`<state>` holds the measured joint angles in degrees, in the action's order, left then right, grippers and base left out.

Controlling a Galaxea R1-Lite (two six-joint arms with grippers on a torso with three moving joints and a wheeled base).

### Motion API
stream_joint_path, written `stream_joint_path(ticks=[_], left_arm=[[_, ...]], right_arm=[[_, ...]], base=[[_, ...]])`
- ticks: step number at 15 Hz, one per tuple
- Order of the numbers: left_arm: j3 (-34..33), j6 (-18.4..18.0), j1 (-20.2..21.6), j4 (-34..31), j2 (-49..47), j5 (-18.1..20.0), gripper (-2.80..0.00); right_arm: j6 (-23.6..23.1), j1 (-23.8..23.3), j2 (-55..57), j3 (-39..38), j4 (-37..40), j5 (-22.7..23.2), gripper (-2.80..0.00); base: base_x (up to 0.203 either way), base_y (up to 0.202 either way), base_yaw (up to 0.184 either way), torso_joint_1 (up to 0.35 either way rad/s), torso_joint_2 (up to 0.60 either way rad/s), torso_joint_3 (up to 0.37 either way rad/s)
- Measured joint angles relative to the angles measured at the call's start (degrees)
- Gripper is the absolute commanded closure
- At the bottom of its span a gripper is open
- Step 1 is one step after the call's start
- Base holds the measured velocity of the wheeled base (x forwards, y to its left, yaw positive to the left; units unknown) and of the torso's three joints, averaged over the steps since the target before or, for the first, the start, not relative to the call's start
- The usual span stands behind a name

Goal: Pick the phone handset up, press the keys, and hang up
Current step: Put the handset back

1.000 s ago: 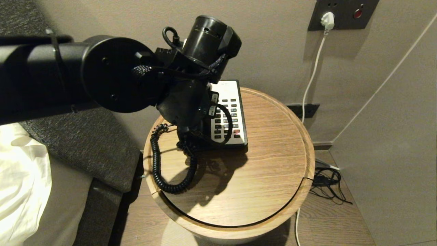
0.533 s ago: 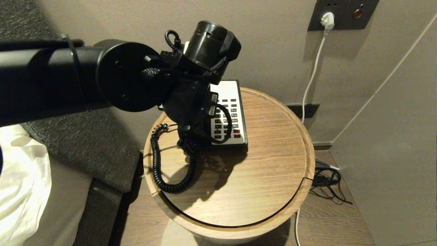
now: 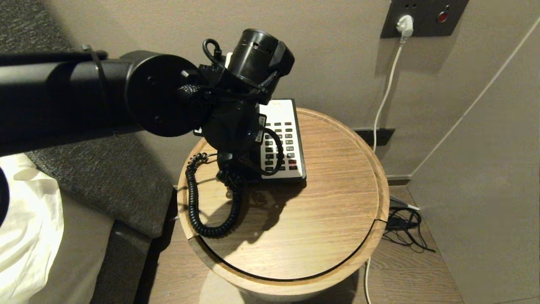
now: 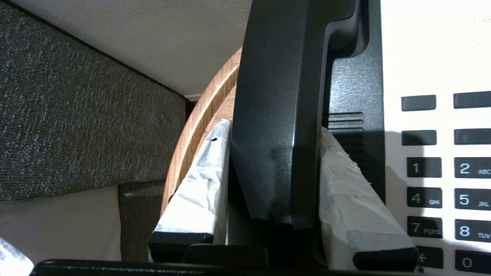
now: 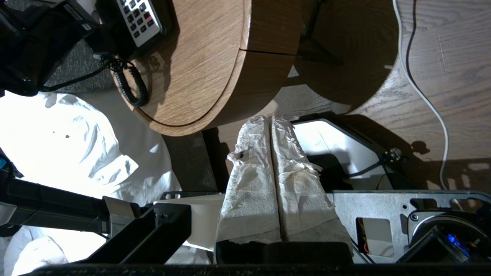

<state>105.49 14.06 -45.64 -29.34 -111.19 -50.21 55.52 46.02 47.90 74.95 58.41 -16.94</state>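
The left gripper clamps the phone handset across its long axis at frame centre; keys lie right. The right gripper, closed and empty, sits raised.

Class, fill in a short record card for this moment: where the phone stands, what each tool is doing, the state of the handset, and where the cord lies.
Surface: round wooden table
Phone base: at the table's far edge
Left tool: shut on the phone handset, one wrapped finger on each side
Keys: uncovered, beside the handset
Coiled cord: looping over the table's left side
Right tool: shut, empty, raised over the floor in front of the table
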Motion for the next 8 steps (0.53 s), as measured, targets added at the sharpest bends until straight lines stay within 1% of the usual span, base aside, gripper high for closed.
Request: stream_joint_path(ticks=[8], left_arm=[[0.0,0.1,-0.7,0.0,-1.3,0.3,0.00]], right_arm=[[0.0,0.0,-0.2,-0.5,0.0,0.1,0.00]], base=[[0.000,0.000,0.000,0.000,0.00,0.000]])
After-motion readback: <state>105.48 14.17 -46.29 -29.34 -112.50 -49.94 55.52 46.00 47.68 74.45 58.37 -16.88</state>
